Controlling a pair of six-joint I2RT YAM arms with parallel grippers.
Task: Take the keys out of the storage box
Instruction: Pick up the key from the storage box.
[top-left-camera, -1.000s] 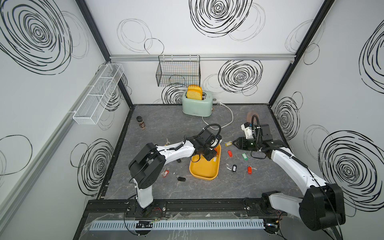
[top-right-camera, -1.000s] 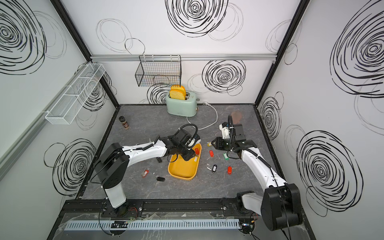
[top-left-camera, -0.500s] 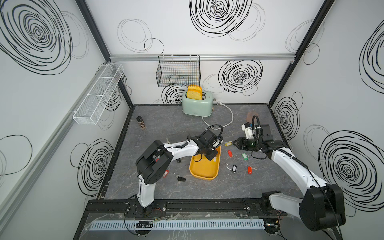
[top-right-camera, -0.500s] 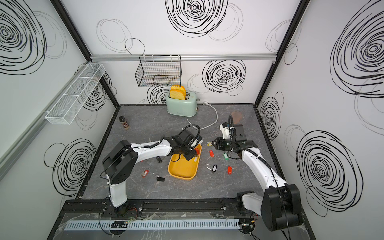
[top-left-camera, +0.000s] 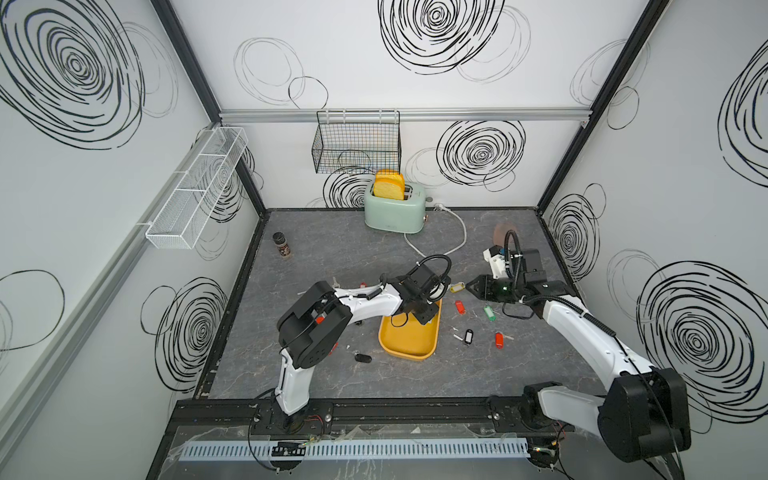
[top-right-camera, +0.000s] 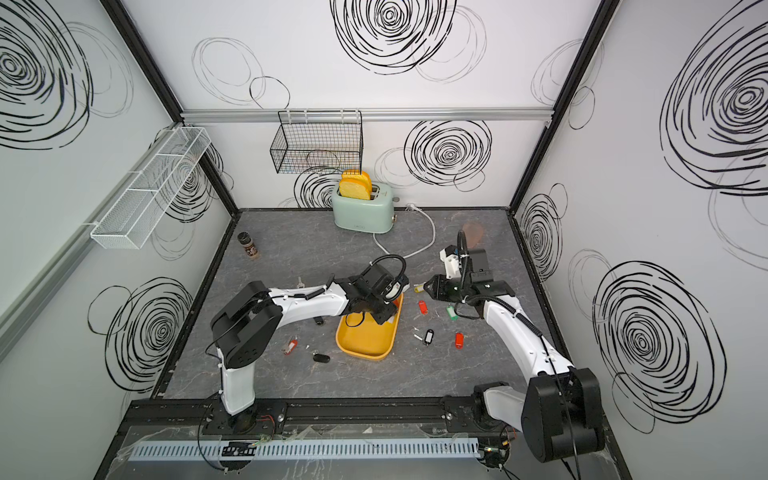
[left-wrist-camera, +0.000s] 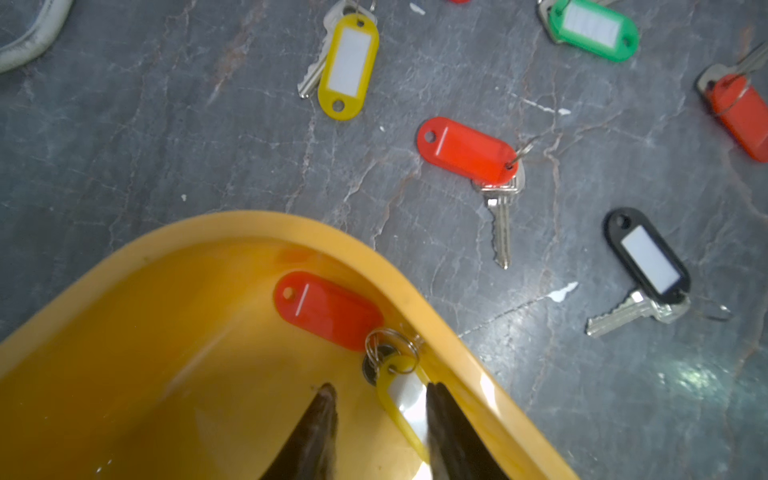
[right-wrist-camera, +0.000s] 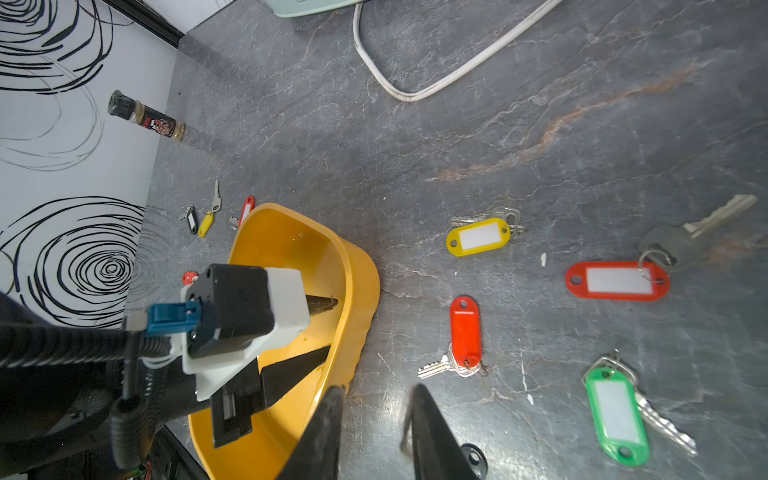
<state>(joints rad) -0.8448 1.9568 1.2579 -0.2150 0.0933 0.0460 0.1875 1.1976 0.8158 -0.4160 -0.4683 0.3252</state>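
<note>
The storage box (top-left-camera: 409, 347) is set near the middle of the surface (top-left-camera: 332, 249). The left gripper (left-wrist-camera: 381, 386) is held low inside the box, at its far end, with its jaws apart. A yellow-tagged key (left-wrist-camera: 405, 399) is seen between the jaws, touching one finger. A red-tagged key (left-wrist-camera: 328, 309) is laid just beside it, against the box wall. The other keys (left-wrist-camera: 467, 151) are spread on the surface, some of them between the box and the right edge, about as many toward the left edge. The right gripper (right-wrist-camera: 378, 388) is held over the surface near the box. Its jaws are apart, and the bare surface is seen between them.
</note>
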